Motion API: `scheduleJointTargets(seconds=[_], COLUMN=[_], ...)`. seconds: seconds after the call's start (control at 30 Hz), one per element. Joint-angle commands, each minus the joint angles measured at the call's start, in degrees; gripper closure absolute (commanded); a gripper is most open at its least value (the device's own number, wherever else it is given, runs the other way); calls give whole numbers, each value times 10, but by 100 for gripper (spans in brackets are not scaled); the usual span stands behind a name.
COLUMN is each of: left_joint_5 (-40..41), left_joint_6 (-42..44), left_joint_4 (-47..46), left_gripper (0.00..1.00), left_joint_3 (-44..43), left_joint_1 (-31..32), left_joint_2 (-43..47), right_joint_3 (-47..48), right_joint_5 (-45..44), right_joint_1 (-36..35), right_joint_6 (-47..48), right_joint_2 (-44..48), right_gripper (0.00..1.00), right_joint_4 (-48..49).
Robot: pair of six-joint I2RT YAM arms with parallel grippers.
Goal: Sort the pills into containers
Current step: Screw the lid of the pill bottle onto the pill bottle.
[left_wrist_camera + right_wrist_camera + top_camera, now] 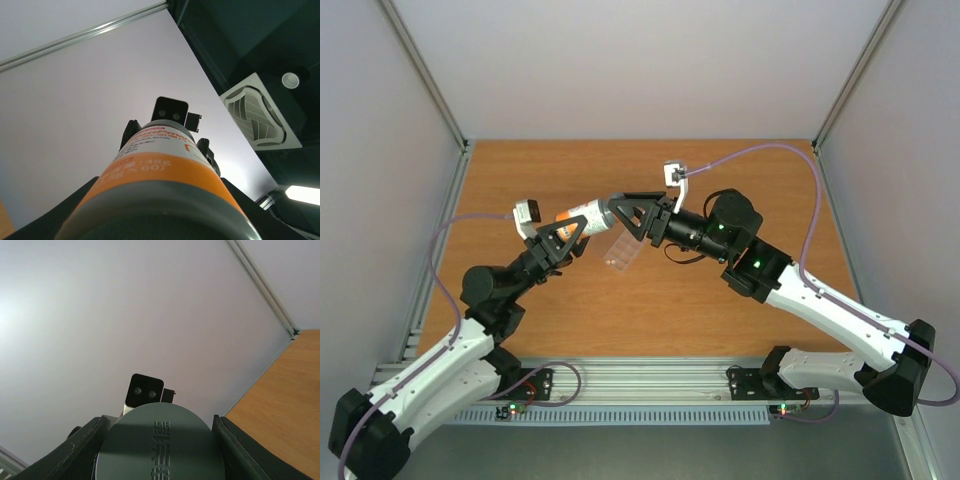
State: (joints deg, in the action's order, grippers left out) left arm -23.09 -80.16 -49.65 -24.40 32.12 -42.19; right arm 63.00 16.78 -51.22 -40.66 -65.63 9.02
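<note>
My left gripper (pixel 566 230) clamped round orange-banded bottle (pixel 582 214); my right gripper (pixel 625 212) pinching its grey cap (pixel 160 450); clear pill box (pixel 620 250) on worktop (pixel 720 320) close by.

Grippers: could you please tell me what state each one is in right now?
Left gripper: closed on the bottle.
Right gripper: closed on its cap.

Worktop (pixel 720 310): orange-brown wood grain, satin finish. Pill box (pixel 620 250): clear, smooth plastic. Pill bottle (pixel 160 165): glossy orange-and-white label. Cap (pixel 160 450): grey matt plastic with raised lettering. Left end effector (pixel 572 226) and right end effector (pixel 620 212): black matt plastic. Rail (pixel 650 375): ribbed bare metal.
</note>
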Motion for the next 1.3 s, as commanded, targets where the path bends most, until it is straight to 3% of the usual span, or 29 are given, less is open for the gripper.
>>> scheduleJointTargets(seconds=[0.0, 0.33, 0.77, 1.27], left_joint_5=[122, 131, 70, -35], left_joint_6=[-21, -37, -11, 37], left_joint_4=[-84, -82, -16, 11], left_gripper=[100, 100, 100, 100], left_joint_3=[-28, -42, -100, -120], left_joint_1=[-11, -4, -3, -6], left_joint_2=[-21, -43, -68, -80], right_joint_3=[-22, -34, -22, 28], right_joint_5=[32, 50, 89, 141], right_joint_1=[-20, -21, -21, -14], right_joint_6=[-13, -29, -43, -5], right_joint_2=[0, -30, -77, -62], right_gripper=[93, 93, 94, 92], right_joint_4=[38, 93, 119, 32])
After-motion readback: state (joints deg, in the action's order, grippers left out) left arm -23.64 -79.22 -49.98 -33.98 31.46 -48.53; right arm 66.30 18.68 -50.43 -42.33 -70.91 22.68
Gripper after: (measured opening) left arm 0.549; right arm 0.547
